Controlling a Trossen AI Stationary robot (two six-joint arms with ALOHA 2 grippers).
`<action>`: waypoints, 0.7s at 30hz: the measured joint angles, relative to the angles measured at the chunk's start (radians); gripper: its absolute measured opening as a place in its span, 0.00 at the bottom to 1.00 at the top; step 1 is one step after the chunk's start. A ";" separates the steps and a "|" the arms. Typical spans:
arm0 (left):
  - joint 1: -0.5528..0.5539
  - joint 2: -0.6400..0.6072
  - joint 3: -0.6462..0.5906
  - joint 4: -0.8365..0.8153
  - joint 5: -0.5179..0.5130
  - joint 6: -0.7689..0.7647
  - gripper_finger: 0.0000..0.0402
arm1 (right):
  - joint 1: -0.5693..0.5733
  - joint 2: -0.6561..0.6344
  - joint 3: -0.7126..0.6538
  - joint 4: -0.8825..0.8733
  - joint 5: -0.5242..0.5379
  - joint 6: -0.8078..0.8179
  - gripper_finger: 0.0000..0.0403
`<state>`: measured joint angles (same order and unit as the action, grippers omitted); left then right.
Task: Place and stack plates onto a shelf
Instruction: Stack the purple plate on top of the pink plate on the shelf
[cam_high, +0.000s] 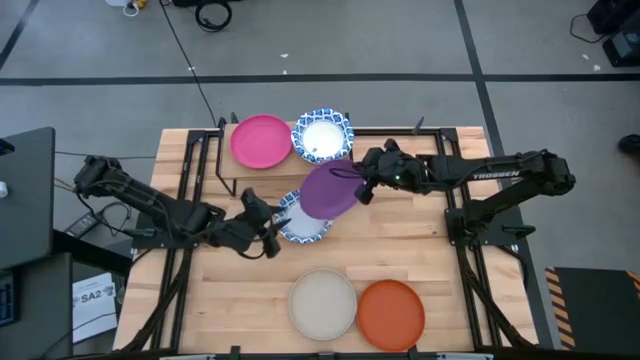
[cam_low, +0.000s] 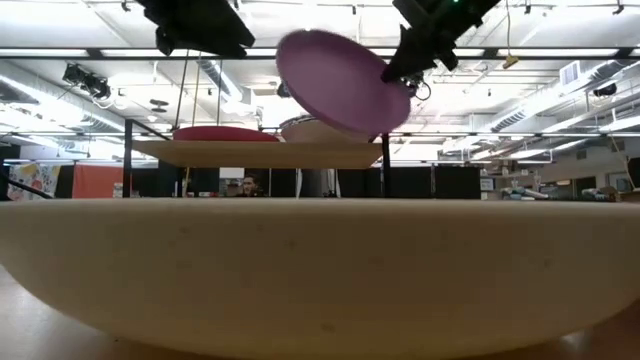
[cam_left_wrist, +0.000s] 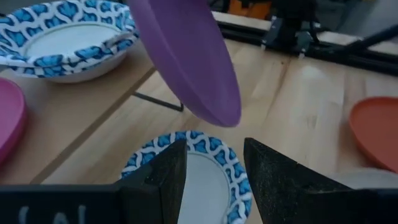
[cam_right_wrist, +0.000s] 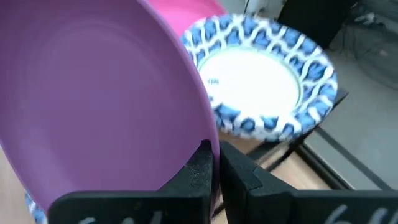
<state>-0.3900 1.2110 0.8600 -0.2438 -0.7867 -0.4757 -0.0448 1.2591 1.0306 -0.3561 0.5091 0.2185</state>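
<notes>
The shelf (cam_high: 240, 160) stands at the table's far side and carries a pink plate (cam_high: 262, 141) and a blue-rimmed white plate (cam_high: 322, 136). My right gripper (cam_high: 362, 186) is shut on a purple plate (cam_high: 330, 190), which is in the air in front of the shelf, tilted (cam_low: 340, 80). Another blue-rimmed plate (cam_high: 305, 222) lies flat on the table, partly under the purple one. My left gripper (cam_left_wrist: 214, 171) is open, with its fingers over that plate's left rim (cam_left_wrist: 186, 143). My right gripper pinches the purple plate's rim (cam_right_wrist: 202, 134) on its right side between both fingers, coming at a downward slant from the table's right. The plate is lifted clear and tilted, its far edge high and its near edge low. My left gripper: whether it touches the blue-rimmed plate below, I cannot tell.
A beige plate (cam_high: 323, 303) and an orange plate (cam_high: 391, 312) lie side by side at the table's near edge. The beige one fills the foreground of the low view (cam_low: 320, 270). Black frame rails (cam_high: 470, 230) run along both sides of the table.
</notes>
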 joint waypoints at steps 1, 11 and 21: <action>0.006 0.000 0.000 0.007 -0.003 0.001 0.42 | 0.006 0.000 0.000 0.015 0.011 0.001 0.05; 0.069 0.000 0.000 0.053 -0.005 0.000 0.42 | 0.062 0.000 0.000 0.140 0.162 0.001 0.05; 0.107 0.001 0.000 0.124 -0.006 0.024 0.42 | 0.102 0.000 0.000 0.186 0.257 0.000 0.05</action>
<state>-0.2830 1.2118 0.8600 -0.1201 -0.7926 -0.4514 0.0574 1.2587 1.0309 -0.1704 0.7666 0.2184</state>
